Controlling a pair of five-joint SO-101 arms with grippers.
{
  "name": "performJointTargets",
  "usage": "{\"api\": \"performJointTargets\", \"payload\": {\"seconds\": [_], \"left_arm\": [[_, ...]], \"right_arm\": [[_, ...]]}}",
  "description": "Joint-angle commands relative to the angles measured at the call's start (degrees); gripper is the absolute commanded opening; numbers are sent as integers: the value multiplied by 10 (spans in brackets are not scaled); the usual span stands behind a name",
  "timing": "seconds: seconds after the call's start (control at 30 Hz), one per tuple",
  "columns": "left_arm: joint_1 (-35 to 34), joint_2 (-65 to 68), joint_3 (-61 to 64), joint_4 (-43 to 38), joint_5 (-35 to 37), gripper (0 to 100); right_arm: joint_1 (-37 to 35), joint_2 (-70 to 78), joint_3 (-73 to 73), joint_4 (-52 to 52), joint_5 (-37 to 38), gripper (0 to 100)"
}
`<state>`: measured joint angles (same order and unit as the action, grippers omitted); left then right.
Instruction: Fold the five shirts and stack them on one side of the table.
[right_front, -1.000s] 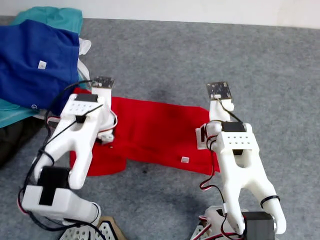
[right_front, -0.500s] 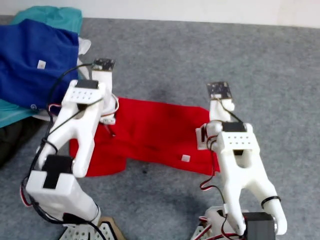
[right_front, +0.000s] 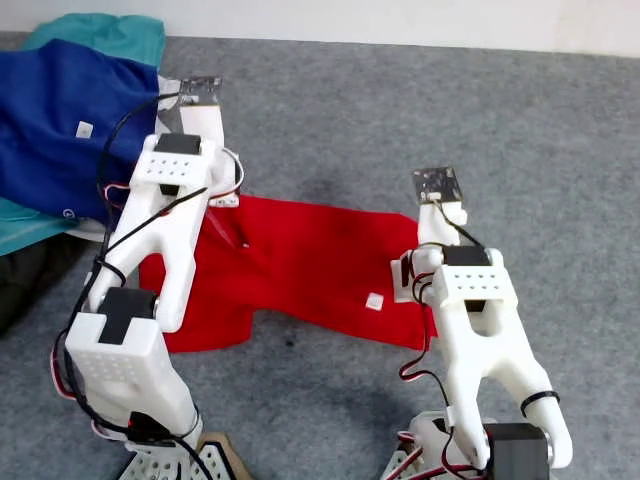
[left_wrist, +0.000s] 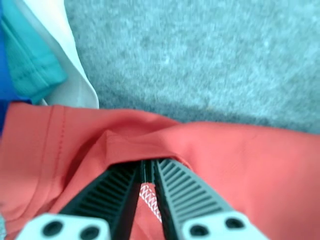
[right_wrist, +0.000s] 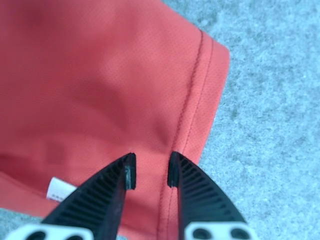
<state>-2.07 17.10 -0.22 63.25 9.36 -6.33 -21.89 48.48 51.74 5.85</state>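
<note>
Beside the red shirt (right_front: 310, 265), a blue shirt (right_front: 70, 120) overlies a teal shirt (right_front: 110, 32).

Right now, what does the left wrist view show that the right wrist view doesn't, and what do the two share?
Left wrist view: the left hand shut on a raised fold of the red shirt, with the teal shirt and a white garment beside that end. Right wrist view: the right hand open above the shirt's stitched hem, and a small white tag near the edge. Both: red fabric lying on the grey table surface.
</note>
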Motion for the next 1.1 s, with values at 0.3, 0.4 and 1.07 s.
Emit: {"api": "performJointTargets", "payload": {"seconds": [0.3, 0.4, 1.07], "left_arm": [[15, -19, -36, 81, 4, 7], [13, -19, -36, 149, 4, 7], [-35, -261, 120, 243, -58, 7]], "right_arm": [[-7, -14, -2, -8, 7, 116], [-7, -14, -2, -9, 7, 116], [-7, -14, -1, -9, 7, 116]]}}
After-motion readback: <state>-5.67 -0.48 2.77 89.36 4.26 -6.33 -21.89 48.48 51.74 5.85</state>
